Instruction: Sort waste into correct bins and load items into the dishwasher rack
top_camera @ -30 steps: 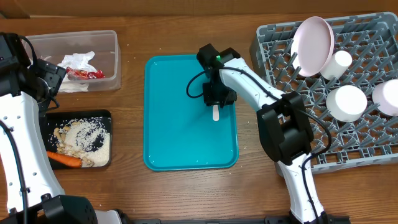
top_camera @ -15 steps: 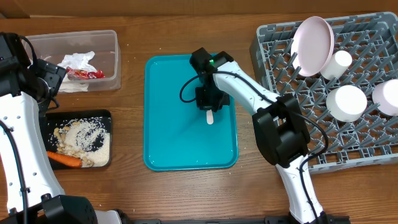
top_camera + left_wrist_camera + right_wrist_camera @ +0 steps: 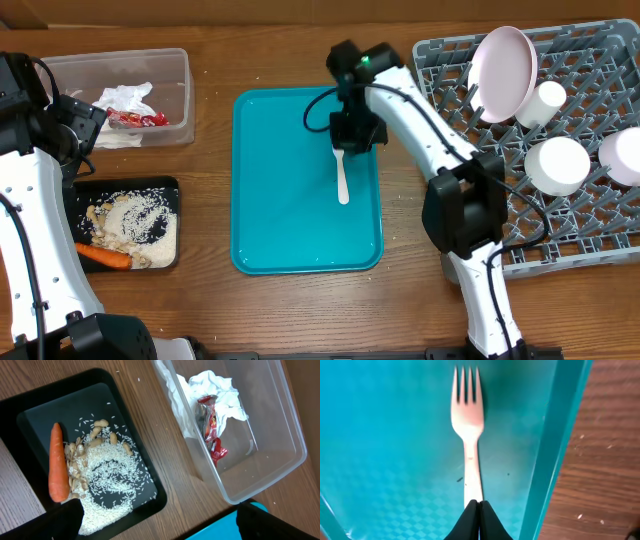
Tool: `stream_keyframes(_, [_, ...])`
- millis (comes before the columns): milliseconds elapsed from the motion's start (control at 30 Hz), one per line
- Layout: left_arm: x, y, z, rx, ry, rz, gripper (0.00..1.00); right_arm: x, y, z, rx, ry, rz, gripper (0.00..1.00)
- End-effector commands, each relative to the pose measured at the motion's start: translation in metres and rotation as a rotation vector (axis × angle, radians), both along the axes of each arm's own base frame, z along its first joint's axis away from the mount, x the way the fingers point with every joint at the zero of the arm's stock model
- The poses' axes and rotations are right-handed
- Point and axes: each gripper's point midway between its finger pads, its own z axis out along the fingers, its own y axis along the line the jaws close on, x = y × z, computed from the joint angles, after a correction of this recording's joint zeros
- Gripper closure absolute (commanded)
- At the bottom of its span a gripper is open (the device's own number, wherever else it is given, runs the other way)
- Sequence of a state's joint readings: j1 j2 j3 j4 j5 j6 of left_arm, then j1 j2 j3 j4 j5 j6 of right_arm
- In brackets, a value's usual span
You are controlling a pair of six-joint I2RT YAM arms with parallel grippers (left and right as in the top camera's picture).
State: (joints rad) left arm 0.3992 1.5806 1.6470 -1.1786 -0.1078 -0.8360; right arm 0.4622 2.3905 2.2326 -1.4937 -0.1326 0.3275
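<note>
Wooden tabletop (image 3: 300, 310); near the right edge of the teal tray (image 3: 270, 230), our right gripper (image 3: 479, 506) is shut on nothing above the white plastic fork (image 3: 468, 420), tines pointing straight away; our left gripper (image 3: 160, 525) gapes, far left of it.

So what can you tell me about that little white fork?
The fork is white and plastic-looking, with a slim handle and thin tines. The right pincer is shut on nothing above the fork, tines pointing away from it. The fork lies on the teal tray, near its right rim.
</note>
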Motion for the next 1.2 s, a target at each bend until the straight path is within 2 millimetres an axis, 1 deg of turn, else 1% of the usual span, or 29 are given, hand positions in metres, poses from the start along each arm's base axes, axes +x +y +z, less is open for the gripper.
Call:
stream_keyframes(0, [0.001, 0.001, 0.002, 0.002, -0.006, 0.009, 0.0, 0.001, 0.004, 0.003, 0.025, -0.007, 0.024, 0.84])
stream_keyframes(33, [0.001, 0.001, 0.002, 0.002, -0.006, 0.009, 0.01, -0.002, 0.003, -0.001, 0.019, 0.007, 0.02, 0.74])
stream_keyframes(67, [0.001, 0.001, 0.002, 0.001, -0.006, 0.01, 0.0, -0.008, 0.005, -0.007, 0.008, 0.027, 0.022, 0.67])
stream_keyframes(100, [0.001, 0.001, 0.002, 0.002, -0.006, 0.009, 0.0, -0.013, 0.006, -0.012, 0.001, 0.04, 0.029, 0.6])
stream_keyframes(133, [0.001, 0.001, 0.002, 0.001, -0.006, 0.01, 0.0, -0.022, 0.008, -0.021, -0.011, 0.063, 0.043, 0.57])
stream_keyframes(167, [0.001, 0.001, 0.002, 0.002, -0.006, 0.009, 0.0, -0.026, 0.011, -0.028, -0.017, 0.072, 0.053, 0.56])
stream_keyframes(200, [0.001, 0.001, 0.002, 0.002, -0.006, 0.009, 0.0, -0.035, 0.012, -0.04, -0.032, 0.092, 0.058, 0.53])
stream_keyframes(333, [0.001, 0.001, 0.002, 0.002, -0.006, 0.009, 0.0, -0.05, 0.013, -0.068, -0.055, 0.12, 0.053, 0.52])
stream_keyframes(433, [0.001, 0.001, 0.002, 0.002, -0.006, 0.009, 0.0, -0.058, 0.013, -0.08, -0.066, 0.135, 0.041, 0.53])
stream_keyframes(500, [0.001, 0.001, 0.002, 0.001, -0.006, 0.01, 0.0, -0.061, 0.014, -0.084, -0.07, 0.139, 0.04, 0.53])
stream_keyframes(567, [0.001, 0.001, 0.002, 0.001, -0.006, 0.01, 0.0, -0.066, 0.015, -0.089, -0.088, 0.139, 0.034, 0.62])
stream_keyframes(633, [0.001, 0.001, 0.002, 0.001, -0.006, 0.01, 0.0, -0.068, 0.021, -0.091, -0.088, 0.13, 0.047, 0.77])
stream_keyframes(667, [0.001, 0.001, 0.002, 0.002, -0.006, 0.009, 0.0, -0.069, 0.023, -0.091, -0.087, 0.127, 0.051, 0.81])
stream_keyframes(767, [0.001, 0.001, 0.002, 0.002, -0.006, 0.009, 0.0, -0.07, 0.024, -0.091, -0.089, 0.13, 0.037, 0.84])
stream_keyframes(867, [0.001, 0.001, 0.002, 0.001, -0.006, 0.01, 0.0, -0.07, 0.023, -0.091, -0.09, 0.131, 0.037, 0.96])
stream_keyframes(1067, [0.001, 0.001, 0.002, 0.002, -0.006, 0.009, 0.0, -0.068, 0.022, -0.087, -0.086, 0.137, 0.031, 0.96])
stream_keyframes(1133, [0.001, 0.001, 0.002, 0.001, -0.006, 0.01, 0.0, -0.065, 0.021, -0.081, -0.087, 0.134, 0.024, 0.96])
stream_keyframes(1167, [0.001, 0.001, 0.002, 0.001, -0.006, 0.009, 0.0, -0.061, 0.019, -0.074, -0.084, 0.13, 0.017, 0.96])
